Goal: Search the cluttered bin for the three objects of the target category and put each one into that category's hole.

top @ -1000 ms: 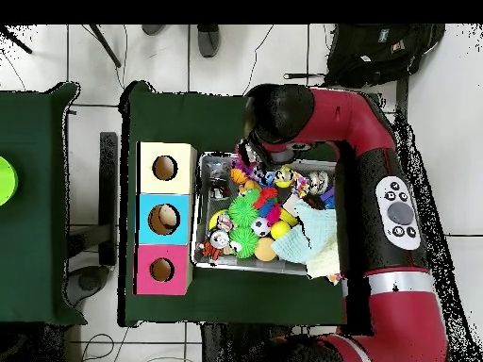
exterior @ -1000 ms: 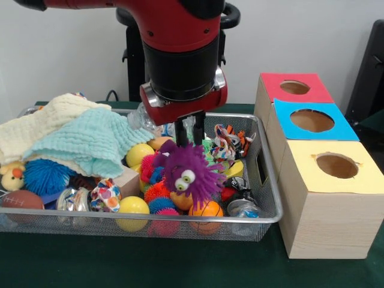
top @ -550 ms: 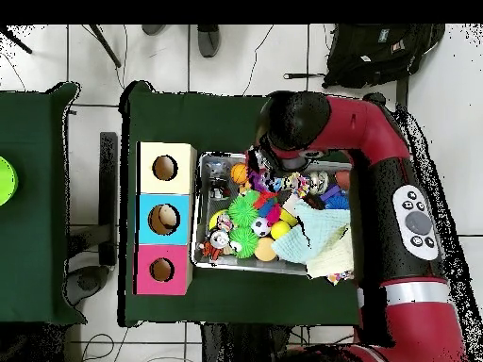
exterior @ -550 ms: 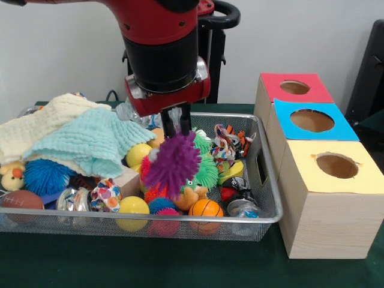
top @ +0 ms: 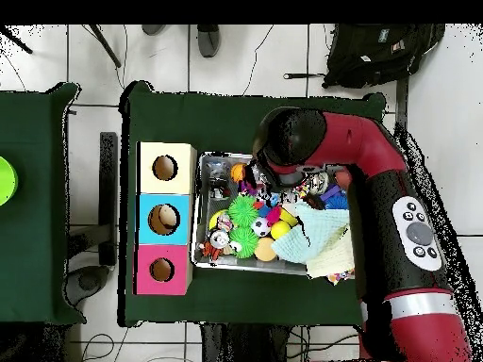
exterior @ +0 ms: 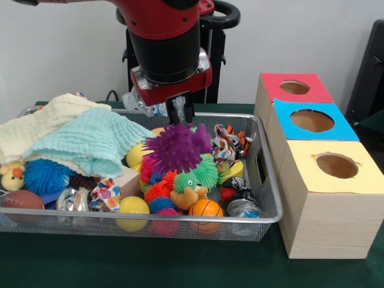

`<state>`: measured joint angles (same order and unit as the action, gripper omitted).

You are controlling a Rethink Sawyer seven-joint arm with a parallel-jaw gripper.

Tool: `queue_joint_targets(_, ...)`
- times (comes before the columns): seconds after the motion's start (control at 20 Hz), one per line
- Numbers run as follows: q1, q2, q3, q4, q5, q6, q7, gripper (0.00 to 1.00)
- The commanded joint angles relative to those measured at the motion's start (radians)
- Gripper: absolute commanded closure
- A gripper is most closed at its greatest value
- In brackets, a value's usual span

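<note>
The end effector [exterior: 180, 114] is clamped on the purple spiky toy [exterior: 177, 147], held just above the wire bin's [exterior: 264, 210] clutter; the lift should clear the rim before carrying toward the box holes [exterior: 336, 165].

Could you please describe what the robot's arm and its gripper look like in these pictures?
The arm is glossy red with a thick black cylindrical wrist section and a red flange with silver fittings beneath it. The gripper below is small, with narrow dark fingers. In the overhead view the arm is a broad red curved shell carrying a grey oval button panel and a pale band near the base.
</note>
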<state>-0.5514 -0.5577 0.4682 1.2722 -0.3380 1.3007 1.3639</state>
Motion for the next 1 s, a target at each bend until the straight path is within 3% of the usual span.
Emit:
queue_joint_targets(0.05, -0.017, -0.043, 0.031, 0.177, 0.055, -0.111, 0.024, 1.0)
queue_joint_targets(0.25, 0.002, -0.054, -0.009, 0.197, 0.064, -0.128, 0.106, 1.0)
queue_joint_targets(0.55, 0.03, -0.111, -0.104, 0.291, 0.059, -0.258, 0.28, 1.0)
queue_joint_targets(1.0, 0.037, -0.196, -0.212, 0.461, 0.086, -0.374, 0.318, 1.0)
